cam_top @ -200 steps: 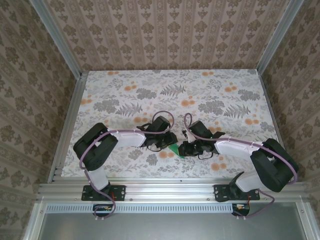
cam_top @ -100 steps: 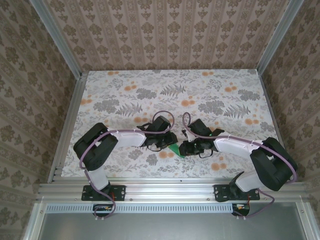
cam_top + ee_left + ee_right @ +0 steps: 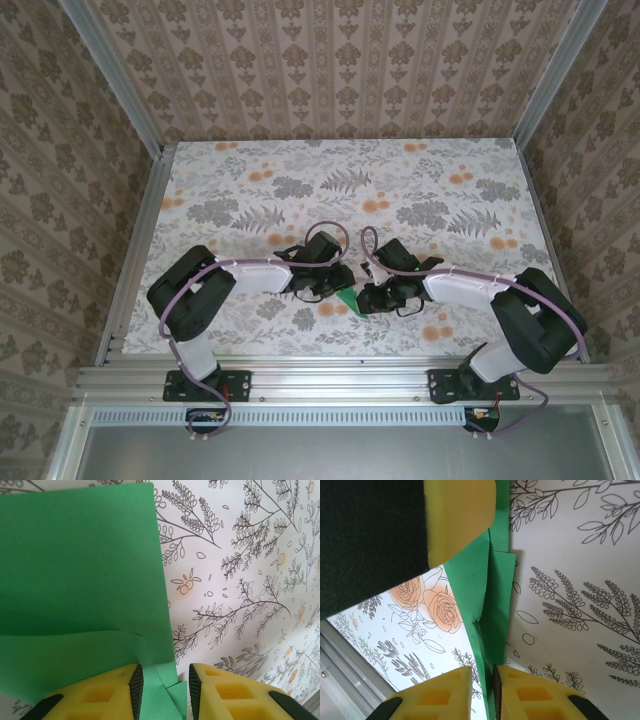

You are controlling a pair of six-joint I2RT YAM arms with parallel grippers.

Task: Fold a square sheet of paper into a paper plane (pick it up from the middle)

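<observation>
The square sheet of paper (image 3: 348, 299), part-folded, sits near the front of the table (image 3: 300, 170), between both arms. My right gripper (image 3: 482, 675) straddles its creased edge; my left gripper (image 3: 165, 675) straddles the opposite edge, jaws apart, equally close.

No readable text anywhere, no label, brand, number or sign, nothing legible on the plain bright-green folded paper sheet (image 3: 75, 565), only printed flowers and ferns on the floral-patterned tabletop (image 3: 400, 180)
</observation>
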